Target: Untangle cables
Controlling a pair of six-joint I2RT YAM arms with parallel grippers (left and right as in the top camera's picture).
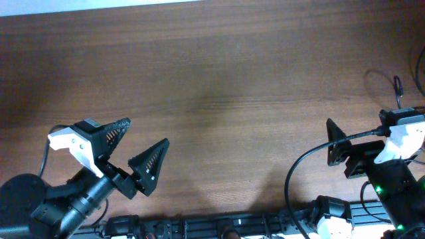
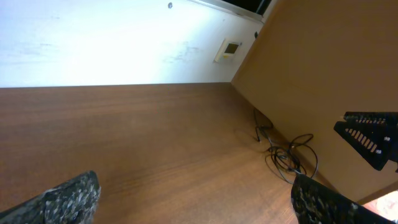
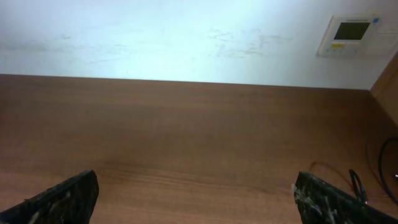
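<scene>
Cables (image 1: 398,86): a small tangle of thin black cords on the table (image 1: 219,79) at its 3 o'clock edge, near the right pincer (image 1: 336,145) and well apart from the left pincer (image 1: 136,149). Handling note, as a judgement: the right arm should reach first and take one outer loop, not the knot. Pose: the arms sit low at 8 and 4 o'clock, both pincers spread wide and holding nothing.

The cables (image 2: 287,154) are lying in a loose black tangle on the table (image 2: 124,137), close beside a wooden side panel (image 2: 323,62) at the right. The left end effector (image 2: 198,202) is holding its fingers (image 2: 71,198) spread wide, one showing in each lower corner.
</scene>
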